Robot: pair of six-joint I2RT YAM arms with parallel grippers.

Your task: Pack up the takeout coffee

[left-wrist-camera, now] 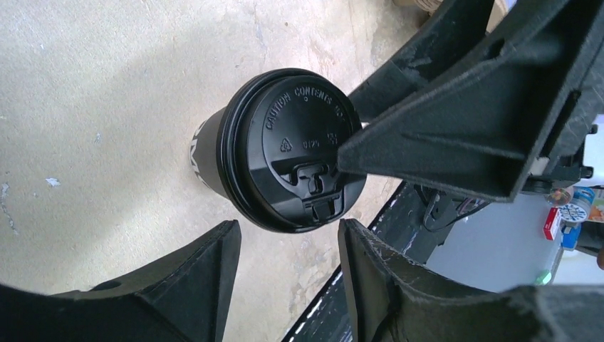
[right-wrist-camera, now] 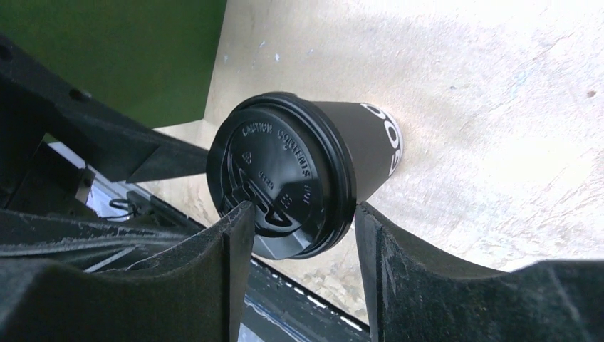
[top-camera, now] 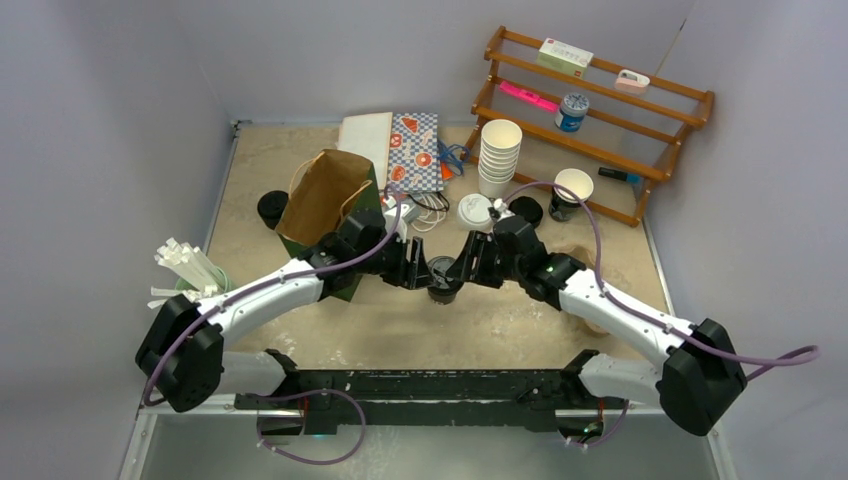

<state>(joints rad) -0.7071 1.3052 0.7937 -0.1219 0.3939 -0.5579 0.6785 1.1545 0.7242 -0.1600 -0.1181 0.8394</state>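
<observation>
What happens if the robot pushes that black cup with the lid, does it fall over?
Probably, if pushed up high: the cup stands upright and narrows toward its base. Its wall looks like paper, so a hard squeeze may dent it. The lid likely stiffens the rim.

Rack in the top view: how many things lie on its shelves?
5. Top shelf: a box and a pink-white piece. Middle: a pink marker and a jar. Bottom: a dark pen. The open cup in front is not counted. More may be hidden.
</observation>
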